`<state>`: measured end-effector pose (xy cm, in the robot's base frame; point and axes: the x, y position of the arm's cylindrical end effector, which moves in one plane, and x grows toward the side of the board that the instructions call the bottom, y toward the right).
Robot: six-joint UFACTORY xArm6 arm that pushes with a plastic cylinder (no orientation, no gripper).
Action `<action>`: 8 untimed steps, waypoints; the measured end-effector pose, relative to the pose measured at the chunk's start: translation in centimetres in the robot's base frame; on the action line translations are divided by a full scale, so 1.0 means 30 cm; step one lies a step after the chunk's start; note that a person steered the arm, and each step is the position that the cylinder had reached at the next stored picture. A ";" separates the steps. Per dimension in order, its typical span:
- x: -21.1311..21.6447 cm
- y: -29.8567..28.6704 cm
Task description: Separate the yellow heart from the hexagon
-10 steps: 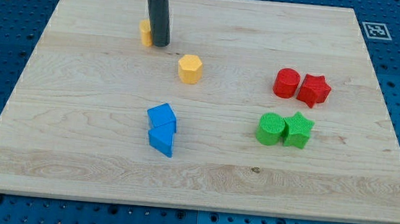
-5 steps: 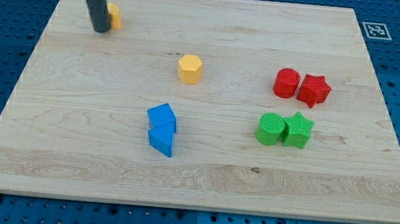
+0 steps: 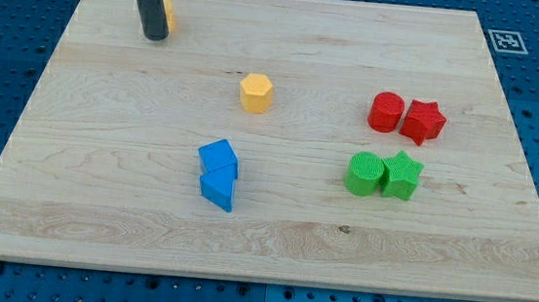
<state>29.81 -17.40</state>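
Observation:
The yellow hexagon [image 3: 255, 92] lies near the middle of the wooden board [image 3: 272, 239]. The yellow heart [image 3: 167, 12] is near the board's top left, mostly hidden behind my rod, with only its right edge showing. My tip [image 3: 154, 36] rests on the board right at the heart's lower left, touching or almost touching it. The heart lies well apart from the hexagon, up and to the view's left of it.
Two blue blocks [image 3: 218, 173] sit together below the hexagon. A red cylinder [image 3: 385, 112] and red star [image 3: 423, 121] stand at the right, with a green cylinder [image 3: 364, 173] and green star [image 3: 402, 174] below them. A marker tag [image 3: 505, 40] is at the top right corner.
The rod swept from beside the heart toward the view's top left, pushing the heart away from the hexagon, then shifted slightly back to the right over the heart.

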 end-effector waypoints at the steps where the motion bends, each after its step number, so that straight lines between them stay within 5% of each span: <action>1: -0.051 -0.002; 5: -0.175 -0.140; 8: -0.108 -0.134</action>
<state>26.59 -21.41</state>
